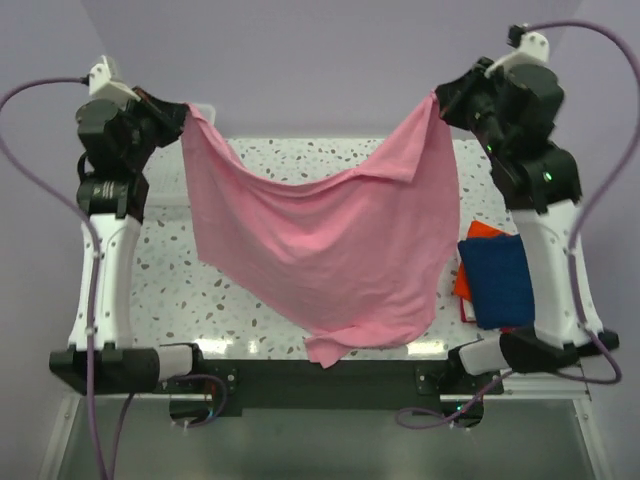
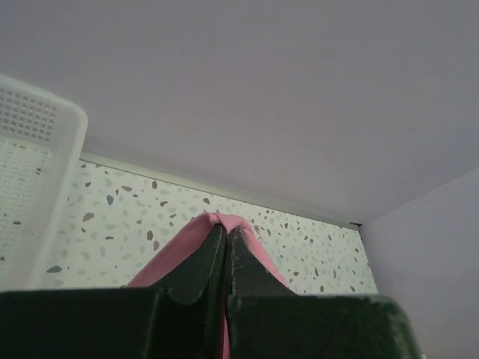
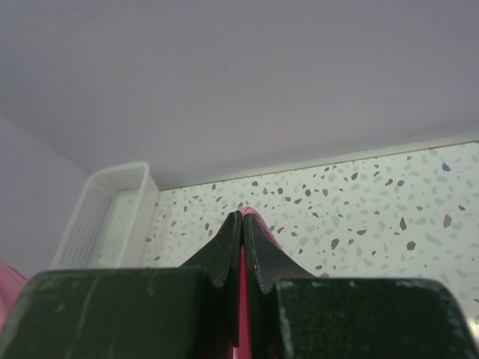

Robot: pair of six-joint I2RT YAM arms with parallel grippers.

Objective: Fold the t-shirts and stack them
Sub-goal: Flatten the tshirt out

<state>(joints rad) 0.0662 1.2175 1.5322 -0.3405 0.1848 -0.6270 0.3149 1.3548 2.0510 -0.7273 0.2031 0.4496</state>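
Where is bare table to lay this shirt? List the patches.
Free: the far strip of table behind the pink t-shirt, and the patch between it and the left arm. Crowded: the right edge, navy t-shirt stacked on the orange-red t-shirt by the right arm.

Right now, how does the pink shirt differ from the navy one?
The pink shirt is unfolded; the navy shirt is a folded rectangle. The pink shirt hangs in the air, pinched by the left gripper and right gripper; the navy shirt lies untouched at the right of the table, atop an orange shirt. The pink shirt spans far wider than the navy shirt. Both are plain, single-colour cloth.
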